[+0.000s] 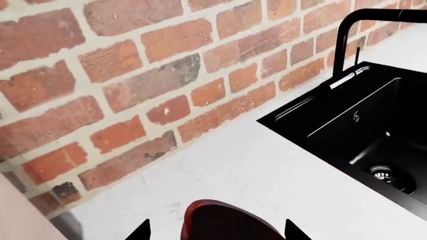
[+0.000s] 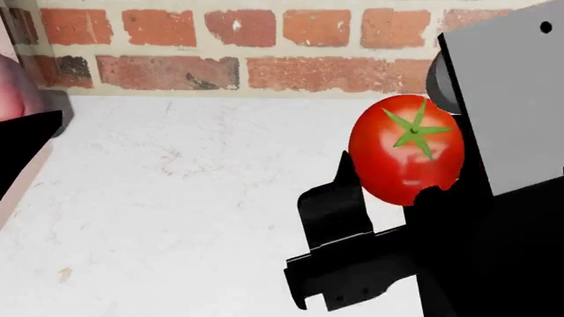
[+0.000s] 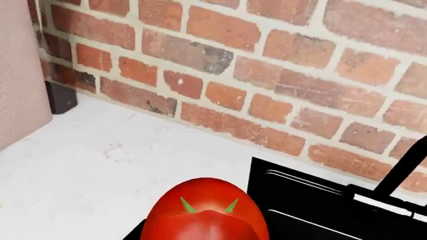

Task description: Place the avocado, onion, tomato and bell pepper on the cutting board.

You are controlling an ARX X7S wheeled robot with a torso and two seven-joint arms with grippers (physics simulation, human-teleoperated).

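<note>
**A:** What did the right gripper have?

**B:** The tomato. Its black fingers were closed on the glossy red fruit, one finger showing on the tomato's left in the head view, and the green star calyx faced the camera. In the right wrist view the tomato sat right at the claw, above the white countertop.

**A:** And the left gripper?

**B:** In the left wrist view two black fingertips stood on either side of a dull reddish-brown rounded thing, the onion. Only its upper part showed at the picture's edge. The tips were close beside it, but I could not tell whether they actually clamped it.

**A:** What lay beyond the claws?

**B:** The countertop ran back to a red brick wall. A black sink with a black faucet and a metal drain was set into the counter on the right. At the far left stood a pale ribbed panel with a small dark block at its foot against the wall.
</note>
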